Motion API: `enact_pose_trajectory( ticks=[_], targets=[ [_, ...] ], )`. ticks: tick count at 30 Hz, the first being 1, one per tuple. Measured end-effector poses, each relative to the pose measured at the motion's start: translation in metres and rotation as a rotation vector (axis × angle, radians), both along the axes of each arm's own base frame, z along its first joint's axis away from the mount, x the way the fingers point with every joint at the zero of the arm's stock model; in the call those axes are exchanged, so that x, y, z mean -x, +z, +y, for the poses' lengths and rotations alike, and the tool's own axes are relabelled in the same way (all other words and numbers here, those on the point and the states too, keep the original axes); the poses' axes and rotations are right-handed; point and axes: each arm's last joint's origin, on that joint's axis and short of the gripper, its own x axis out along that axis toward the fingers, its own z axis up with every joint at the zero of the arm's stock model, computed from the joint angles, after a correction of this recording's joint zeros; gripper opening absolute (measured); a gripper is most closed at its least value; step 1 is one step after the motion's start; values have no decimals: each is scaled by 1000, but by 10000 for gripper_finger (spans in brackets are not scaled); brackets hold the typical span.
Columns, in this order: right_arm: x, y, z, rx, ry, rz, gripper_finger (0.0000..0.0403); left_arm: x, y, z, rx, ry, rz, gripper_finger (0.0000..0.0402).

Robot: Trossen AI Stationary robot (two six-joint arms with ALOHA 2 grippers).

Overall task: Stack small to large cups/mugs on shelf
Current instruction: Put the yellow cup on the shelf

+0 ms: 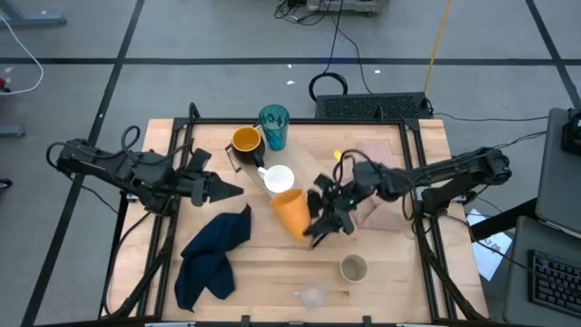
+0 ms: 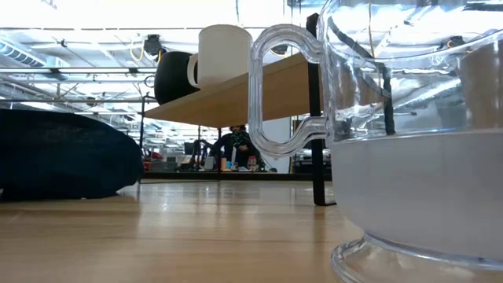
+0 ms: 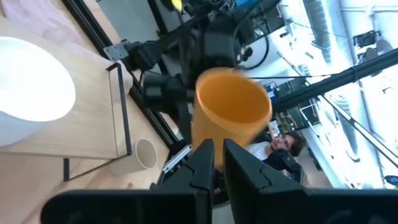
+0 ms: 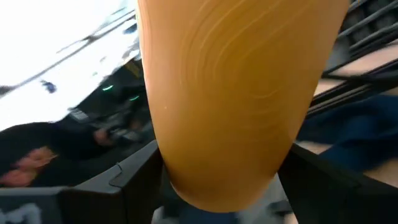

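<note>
clear cup (image 2: 409,134) cut off by frame edge, person (image 2: 236,145) tiny

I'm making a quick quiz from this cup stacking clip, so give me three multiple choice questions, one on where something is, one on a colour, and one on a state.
1. Where does the white mug stand?
A. on the shelf
B. on the dark cloth
C. on the floor

2. What colour is the cup held by the right tool?
A. teal
B. orange
C. white

3. How is the left tool?
A. open around the white mug
B. shut on the dark cloth
C. shut and empty

Answers:
1 A, the low view shows the mug resting on the raised wooden board.
2 B, the orange cup sits between that tool's fingers and fills the right wrist view.
3 C, its fingers meet with nothing between them, and the dark cloth lies apart on the table.
</note>
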Motion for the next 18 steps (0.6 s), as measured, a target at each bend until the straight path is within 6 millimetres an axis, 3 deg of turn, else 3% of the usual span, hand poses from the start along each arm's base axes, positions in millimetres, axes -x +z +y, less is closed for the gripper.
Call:
enact_pose_trajectory(
  ticks=[8, 18],
  targets=[
    [24, 12, -42, 219, -263, 35, 270, 0, 0, -1, -22, 16, 0, 33],
    [44, 19, -70, 466, -552, 53, 270, 1, 1, -4, -57, 76, -17, 33]
  ],
)
